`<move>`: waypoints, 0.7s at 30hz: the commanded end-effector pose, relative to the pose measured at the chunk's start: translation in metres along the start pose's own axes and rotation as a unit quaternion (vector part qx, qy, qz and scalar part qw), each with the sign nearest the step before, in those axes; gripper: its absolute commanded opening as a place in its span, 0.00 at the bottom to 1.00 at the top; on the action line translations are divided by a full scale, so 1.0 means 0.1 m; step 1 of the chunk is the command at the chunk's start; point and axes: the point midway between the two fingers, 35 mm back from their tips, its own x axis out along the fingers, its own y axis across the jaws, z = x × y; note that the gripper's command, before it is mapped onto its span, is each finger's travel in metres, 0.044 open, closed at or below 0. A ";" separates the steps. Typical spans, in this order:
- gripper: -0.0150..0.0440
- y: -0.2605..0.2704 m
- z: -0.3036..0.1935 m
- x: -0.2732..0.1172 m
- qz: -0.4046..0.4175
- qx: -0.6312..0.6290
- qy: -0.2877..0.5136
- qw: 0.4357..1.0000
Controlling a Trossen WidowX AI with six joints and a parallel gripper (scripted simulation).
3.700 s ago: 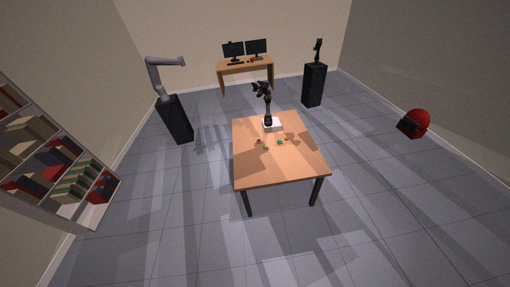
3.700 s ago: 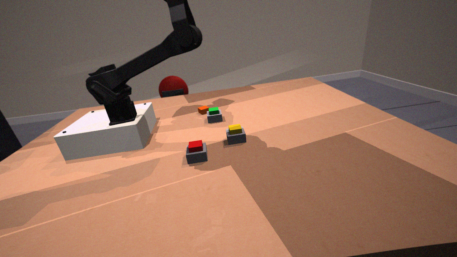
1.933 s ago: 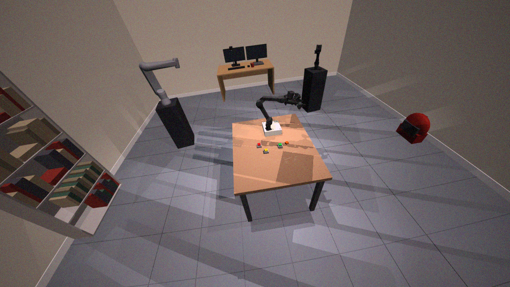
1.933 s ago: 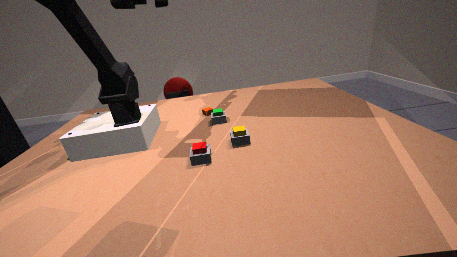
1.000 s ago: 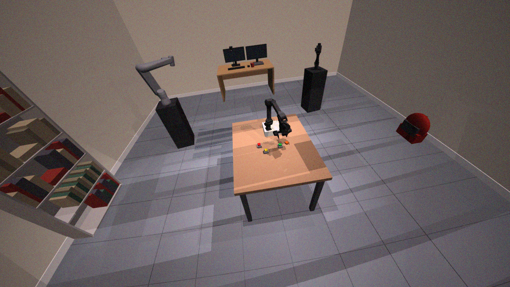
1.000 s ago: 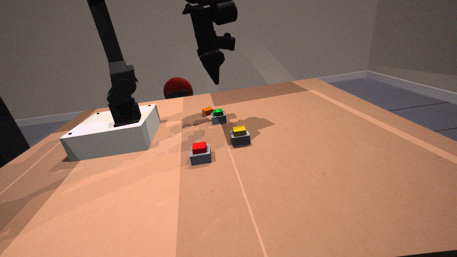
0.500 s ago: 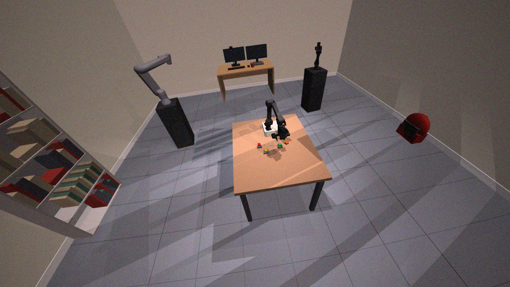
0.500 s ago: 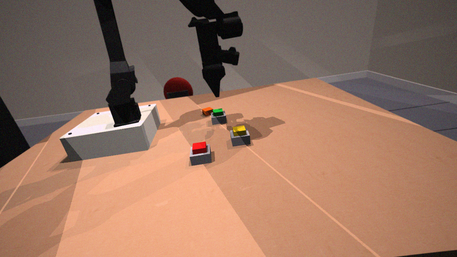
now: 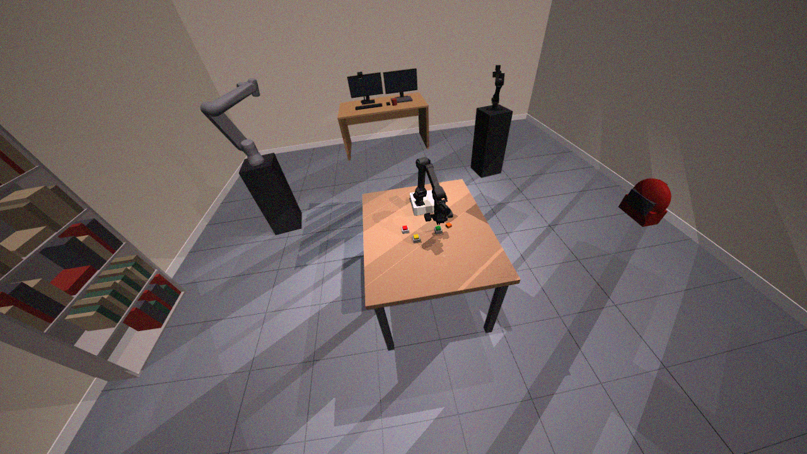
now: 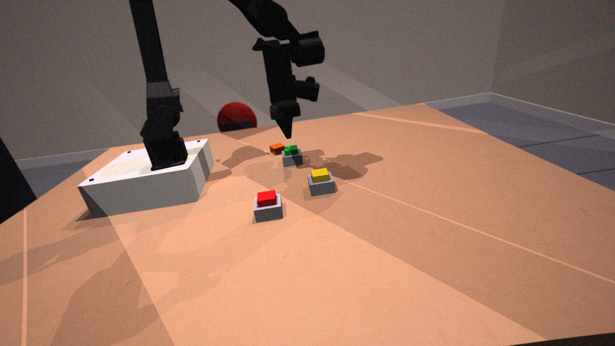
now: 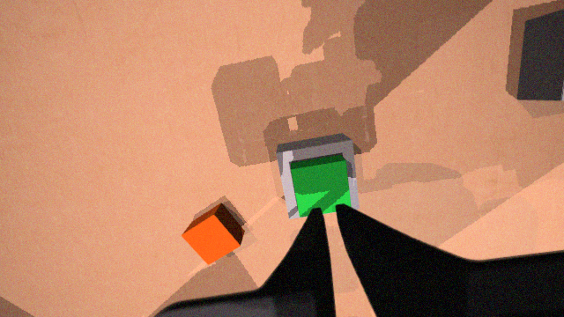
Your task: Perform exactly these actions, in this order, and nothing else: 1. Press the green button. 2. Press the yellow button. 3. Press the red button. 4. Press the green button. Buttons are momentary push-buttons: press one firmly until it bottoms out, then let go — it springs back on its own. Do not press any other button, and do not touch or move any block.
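Observation:
The green button [image 9: 438, 228] [image 10: 290, 150] [image 11: 321, 182] sits raised in its grey housing. My gripper [image 10: 288, 136] [image 11: 329, 214] is shut, with a thin gap between its fingertips and nothing in it. It points down just above the green button, and the exterior view shows a small space between the tips and the cap. The yellow button [image 9: 416, 237] [image 10: 320, 175] stands nearer to the exterior view, and its cap is up. The red button [image 9: 405, 227] [image 10: 266, 198] is nearest to that camera, also with its cap up.
An orange block [image 9: 449, 225] [image 10: 276, 148] [image 11: 212, 239] lies close beside the green button's housing. The arm's white base box [image 9: 422, 209] [image 10: 146, 193] stands at the back of the wooden table [image 9: 394, 282] [image 10: 344, 279]. In the wrist view a dark housing [image 11: 539, 62] shows at the upper right edge.

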 end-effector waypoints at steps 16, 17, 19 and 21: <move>0.29 0.00 0.01 0.16 -0.002 0.003 -0.002 1.000; 0.29 0.00 0.01 0.18 -0.002 0.003 -0.002 1.000; 0.29 0.00 0.01 0.21 -0.002 0.003 -0.002 1.000; 0.29 -0.01 0.01 0.25 -0.002 0.003 -0.002 1.000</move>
